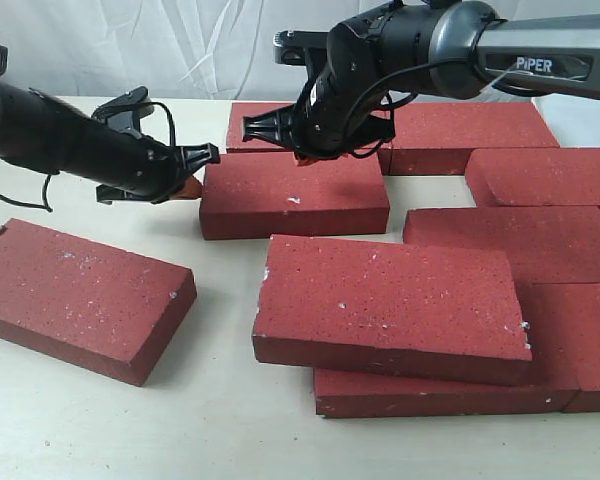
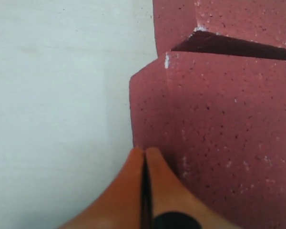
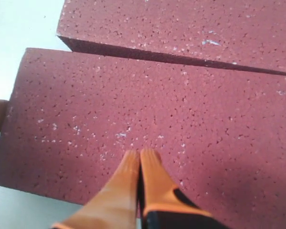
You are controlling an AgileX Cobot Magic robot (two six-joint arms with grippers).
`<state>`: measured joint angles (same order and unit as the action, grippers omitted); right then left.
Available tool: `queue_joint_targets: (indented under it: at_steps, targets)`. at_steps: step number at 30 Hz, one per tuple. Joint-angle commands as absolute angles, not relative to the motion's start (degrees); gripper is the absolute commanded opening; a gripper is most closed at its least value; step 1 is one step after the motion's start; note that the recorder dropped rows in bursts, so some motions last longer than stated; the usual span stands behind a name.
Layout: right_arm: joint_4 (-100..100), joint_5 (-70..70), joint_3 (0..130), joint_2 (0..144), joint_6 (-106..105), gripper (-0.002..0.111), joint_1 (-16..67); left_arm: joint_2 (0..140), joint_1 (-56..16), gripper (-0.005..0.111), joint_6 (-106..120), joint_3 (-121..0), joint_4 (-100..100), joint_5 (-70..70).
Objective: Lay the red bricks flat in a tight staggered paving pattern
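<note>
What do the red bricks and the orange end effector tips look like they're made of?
The red bricks look like concrete or fired-clay pavers: matte, grainy, dark-speckled, with white chips at the edges. The right end effector has fingertips that look like smooth orange plastic or rubber; I can't tell which.

Right gripper [image 3: 140, 157] with orange fingers pressed together, tips over top face of red brick [image 3: 133, 105]; second red brick [image 3: 181, 28] just beyond; pale table [image 3: 19, 24] alongside.

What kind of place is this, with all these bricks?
Probably an indoor robot lab, not a building site: the red bricks lie on a pale tabletop, a white cloth hangs behind, and two robot arms, left and right, work at them.
</note>
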<state>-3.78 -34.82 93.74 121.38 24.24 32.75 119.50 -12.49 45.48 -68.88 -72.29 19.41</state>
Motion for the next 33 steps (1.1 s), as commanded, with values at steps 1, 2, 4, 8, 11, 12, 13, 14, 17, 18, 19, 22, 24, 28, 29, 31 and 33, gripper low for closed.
queue_joint_targets:
  at_steps: [1,2,4,8,11,12,13,14,17,18,19,22,24,28,29,31,33]
  targets:
    - [-4.4,-35.2,94.0,120.9,24.2,-0.001,32.6,119.6,-12.8,0.000,45.7,-69.2,-76.1,18.0]
    - [-4.4,-35.3,94.0,120.9,24.2,-0.001,32.6,119.6,-12.9,0.000,45.7,-69.2,-76.7,18.0]
    - [-4.4,-35.6,94.0,120.9,24.2,-0.001,32.6,119.6,-13.3,0.000,46.2,-69.2,-76.7,18.0]
    - [-4.4,-40.6,94.0,120.8,23.9,-0.001,32.6,119.2,-12.3,0.000,48.2,-69.2,-72.8,18.3]
    - [-4.6,-42.3,94.0,119.5,22.6,-0.001,32.8,115.4,-9.2,0.000,47.2,-69.2,-67.4,19.9]
    - [-4.6,-42.3,94.0,119.1,22.5,-0.001,32.8,114.3,-8.6,0.000,46.3,-69.2,-66.7,20.6]
    - [-4.5,-43.2,94.0,118.6,21.5,-0.001,32.8,112.3,-7.9,0.000,43.6,-69.2,-64.7,22.3]
    - [-3.3,-44.8,94.0,118.4,18.3,-0.001,32.8,110.2,-7.6,0.000,39.8,-69.2,-60.1,22.9]
    - [-2.9,-49.5,94.0,118.3,14.7,-0.001,32.8,106.8,-9.0,0.000,26.0,-69.2,-44.5,23.3]
    - [-2.8,-50.0,94.0,118.3,13.2,-0.001,32.8,106.1,-10.2,0.000,17.0,-69.2,-34.8,24.0]
    - [-2.8,-50.3,94.0,118.3,12.8,-0.001,32.8,106.1,-11.0,0.000,12.3,-69.2,-29.2,24.5]
    - [0.0,-52.0,94.0,118.5,8.4,-0.001,32.8,106.7,-13.9,0.000,0.0,-69.2,-15.1,26.1]
    - [3.1,-52.2,94.0,118.9,4.9,-0.001,32.8,107.5,-14.6,0.000,0.0,-69.2,-15.8,25.2]
    - [5.6,-50.8,94.0,119.7,3.3,-0.001,32.8,109.7,-15.0,0.000,0.0,-69.2,-18.5,22.0]
    - [5.8,-50.7,94.0,119.9,3.3,-0.001,32.8,110.1,-15.0,0.000,0.0,-69.2,-19.9,21.5]
    - [5.9,-50.9,94.0,120.3,3.3,-0.001,32.8,110.9,-15.0,0.000,0.0,-69.2,-21.2,20.7]
    - [5.9,-50.9,94.0,121.0,3.2,-0.001,32.8,111.7,-15.0,0.000,0.0,-69.2,-21.4,20.0]
